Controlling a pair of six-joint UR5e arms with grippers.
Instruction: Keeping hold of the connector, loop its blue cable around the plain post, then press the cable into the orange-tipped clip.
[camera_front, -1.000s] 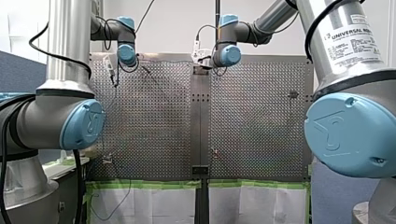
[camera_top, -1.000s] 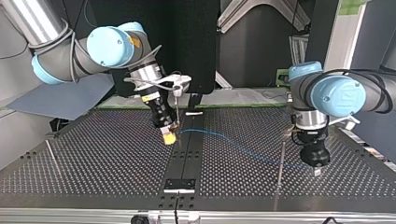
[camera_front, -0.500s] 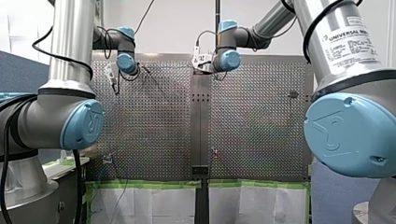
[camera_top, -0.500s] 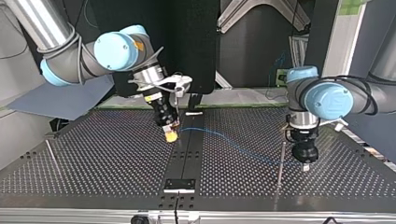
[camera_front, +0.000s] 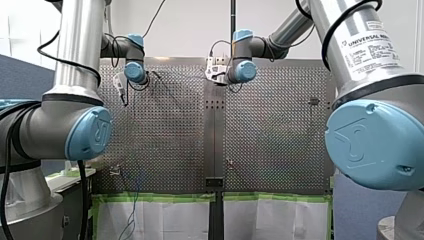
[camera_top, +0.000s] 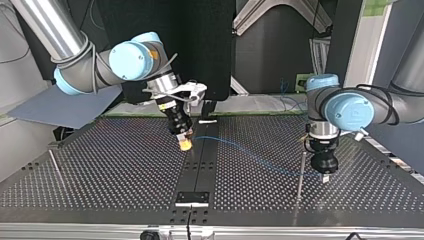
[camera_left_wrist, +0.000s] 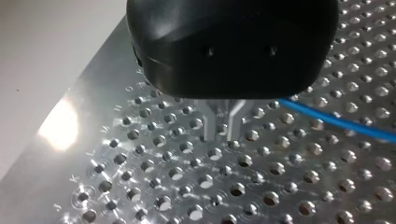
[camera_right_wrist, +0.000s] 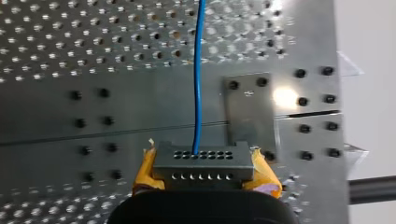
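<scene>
Right gripper (camera_top: 185, 145) – the right arm's, entering at the top view's left – is hanging tilted just above the perforated table (camera_top: 100, 170), near the dark centre strip. In the right wrist view its yellow pads (camera_right_wrist: 145, 169) are clamping the dark grey connector (camera_right_wrist: 201, 165) on both sides, and the two rows of holes in the connector's face are showing.

The blue cable (camera_right_wrist: 198, 84) is leaving that face and running straight ahead over the table. In the top view it is sagging toward the view's right, reaching a thin post (camera_top: 300, 175) that is standing upright. Which side of the post it is passing cannot be told.

Left gripper (camera_top: 325, 177) is pointing down just beside that post. In the left wrist view its metal fingers (camera_left_wrist: 208, 123) are standing narrow, with a slim gap between the tips just above the table. The cable is running in toward them from one side, but the black body is hiding the meeting point, so a pinch on it cannot be confirmed.
</scene>
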